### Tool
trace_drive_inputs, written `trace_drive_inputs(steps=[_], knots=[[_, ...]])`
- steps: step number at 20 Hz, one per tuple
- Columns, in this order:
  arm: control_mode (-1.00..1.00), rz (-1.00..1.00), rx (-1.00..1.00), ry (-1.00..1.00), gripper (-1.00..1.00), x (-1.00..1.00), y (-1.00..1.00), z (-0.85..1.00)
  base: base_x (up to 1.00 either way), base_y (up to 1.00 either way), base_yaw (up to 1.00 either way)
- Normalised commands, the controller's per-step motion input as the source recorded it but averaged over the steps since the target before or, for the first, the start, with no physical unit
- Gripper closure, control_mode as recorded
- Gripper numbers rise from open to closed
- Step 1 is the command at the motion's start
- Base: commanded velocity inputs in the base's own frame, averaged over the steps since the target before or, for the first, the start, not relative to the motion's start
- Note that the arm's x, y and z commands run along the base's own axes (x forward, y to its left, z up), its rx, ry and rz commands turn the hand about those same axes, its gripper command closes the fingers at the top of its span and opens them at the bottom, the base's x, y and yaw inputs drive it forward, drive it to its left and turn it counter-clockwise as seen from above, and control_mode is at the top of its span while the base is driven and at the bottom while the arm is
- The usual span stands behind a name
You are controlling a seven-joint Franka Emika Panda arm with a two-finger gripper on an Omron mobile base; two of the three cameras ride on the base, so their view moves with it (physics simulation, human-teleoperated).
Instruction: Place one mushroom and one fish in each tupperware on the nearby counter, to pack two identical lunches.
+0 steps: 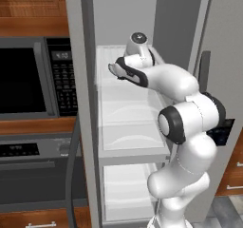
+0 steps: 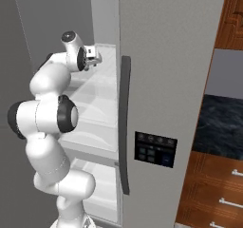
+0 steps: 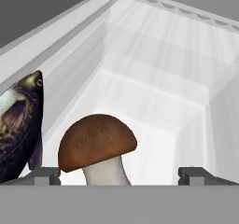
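Currently, base views: arm reaches into the open fridge (image 1: 90,127), upper shelf (image 1: 128,103). Hand view: pincer (image 3: 120,175) spread wide, mushroom (image 3: 97,146) standing between its tips, fish (image 3: 18,129) just left. Advance slightly, clamp the stem squarely, avoid the fish.

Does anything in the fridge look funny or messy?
Nothing looks spilled or broken. A brown mushroom stands upright on the white fridge shelf, with a dark fish beside it. The hand is open around the mushroom.
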Motion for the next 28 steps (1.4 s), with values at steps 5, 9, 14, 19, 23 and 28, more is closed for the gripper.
trace_drive_inputs(steps=[5, 9, 14, 19, 23, 28], knots=[[-1.00, 0.00, 0.00, 0.05, -1.00, 0.13, 0.02, -0.21, 0.00, 0.00, 0.00], [-1.00, 0.00, 0.00, 0.12, 1.00, 0.00, 0.05, -0.34, 0.00, 0.00, 0.00], [-1.00, 0.00, 0.00, 0.11, 1.00, 0.00, 0.03, -0.43, 0.00, 0.00, 0.00], [-1.00, -0.01, 0.00, 0.02, 1.00, -0.39, -0.15, -0.45, 0.00, 0.00, 0.00], [-1.00, -0.07, 0.00, 0.00, 1.00, -1.00, -0.27, -0.28, 0.00, 0.00, 0.00], [-1.00, -0.07, 0.01, -0.05, 1.00, -1.00, -0.19, -0.07, 0.00, 0.00, 0.00]])
